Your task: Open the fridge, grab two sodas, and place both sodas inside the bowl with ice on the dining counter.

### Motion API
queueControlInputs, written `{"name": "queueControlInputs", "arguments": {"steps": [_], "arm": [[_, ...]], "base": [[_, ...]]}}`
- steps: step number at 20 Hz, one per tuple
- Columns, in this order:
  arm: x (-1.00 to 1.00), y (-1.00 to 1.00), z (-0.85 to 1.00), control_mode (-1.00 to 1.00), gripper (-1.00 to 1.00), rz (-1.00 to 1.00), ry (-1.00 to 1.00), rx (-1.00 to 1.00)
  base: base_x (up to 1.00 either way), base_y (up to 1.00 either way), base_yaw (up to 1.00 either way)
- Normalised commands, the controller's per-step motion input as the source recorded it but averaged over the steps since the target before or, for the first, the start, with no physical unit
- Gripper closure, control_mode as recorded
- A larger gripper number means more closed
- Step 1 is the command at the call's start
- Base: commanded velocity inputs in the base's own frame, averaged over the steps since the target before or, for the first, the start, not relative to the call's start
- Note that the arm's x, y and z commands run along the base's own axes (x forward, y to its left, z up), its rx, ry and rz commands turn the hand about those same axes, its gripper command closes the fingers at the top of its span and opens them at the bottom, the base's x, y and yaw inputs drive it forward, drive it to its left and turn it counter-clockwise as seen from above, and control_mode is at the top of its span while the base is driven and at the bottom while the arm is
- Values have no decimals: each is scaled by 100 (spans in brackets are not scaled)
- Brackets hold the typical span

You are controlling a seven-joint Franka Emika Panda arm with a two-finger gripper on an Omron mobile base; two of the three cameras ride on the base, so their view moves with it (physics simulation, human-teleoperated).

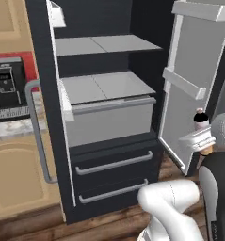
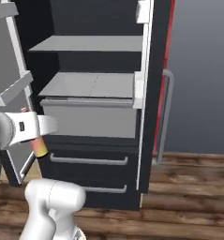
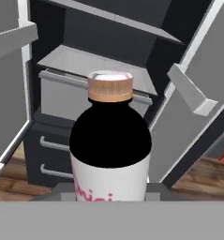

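The black fridge (image 1: 109, 162) (image 2: 90, 159) (image 3: 52, 154) stands with both upper doors swung wide, and its grey shelves and crisper drawer hold nothing I can see. My gripper (image 1: 199, 139) (image 2: 42, 127) (image 3: 111, 192) hangs in front of the fridge's lower right side, level with the crisper, shut on a soda bottle (image 1: 201, 118) (image 2: 40, 148) (image 3: 109, 140). The bottle has a tan cap, a black shoulder and a white label with pink lettering. The red can, the red bowl and the dining counter are out of view.
The right fridge door (image 1: 194, 80) (image 3: 197, 93) with its shelf bins stands close beside my hand. The left door (image 1: 43, 103) sticks out toward me. A black coffee machine (image 1: 8, 87) sits on the counter to the left. The wooden floor (image 2: 188, 187) lies below.
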Motion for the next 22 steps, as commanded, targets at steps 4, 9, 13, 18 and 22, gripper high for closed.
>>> {"name": "queueControlInputs", "arguments": {"steps": [4,9,13,18,22], "arm": [[0,0,0,100,100,0,0,0],[0,0,0,100,100,0,0,0],[0,0,0,100,100,0,0,0],[0,0,0,100,100,0,0,0],[0,0,0,100,100,0,0,0]], "base": [[-90,0,-47],[-53,0,-60],[-14,0,-71],[4,-2,-72],[38,0,-66]]}}
